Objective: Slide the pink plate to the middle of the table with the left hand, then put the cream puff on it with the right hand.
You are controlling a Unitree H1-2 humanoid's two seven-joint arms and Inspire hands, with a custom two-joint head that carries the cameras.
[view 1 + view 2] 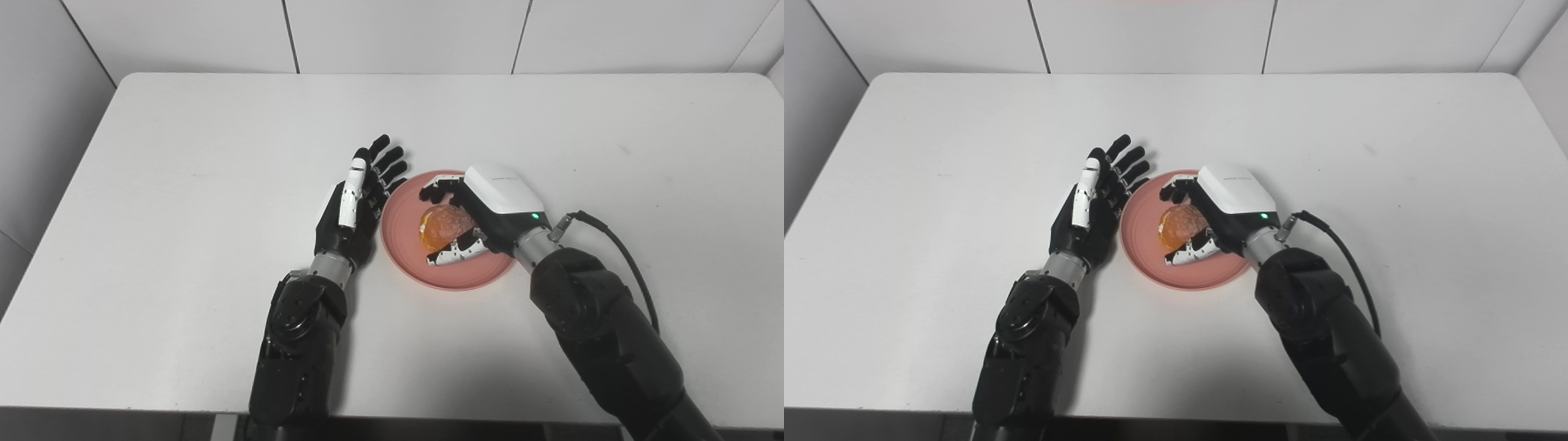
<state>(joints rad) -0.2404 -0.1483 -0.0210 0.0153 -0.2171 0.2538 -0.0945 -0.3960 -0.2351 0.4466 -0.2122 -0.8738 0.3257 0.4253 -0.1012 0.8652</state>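
The pink plate [407, 257] lies on the white table near its middle. The golden-brown cream puff [442, 225] rests on the plate. My right hand [484, 211] is over the plate, its fingers and thumb curled around the cream puff and touching it. My left hand [358, 199] is open with fingers stretched out, standing on its edge just left of the plate's rim, palm facing the plate. Whether it touches the rim is unclear. The same scene shows in the right eye view, with the plate [1145, 254] and cream puff [1179, 223].
The white table [184, 184] has its front edge near the bottom of the view. A black cable [618, 245] loops from my right wrist. A tiled wall stands behind the table.
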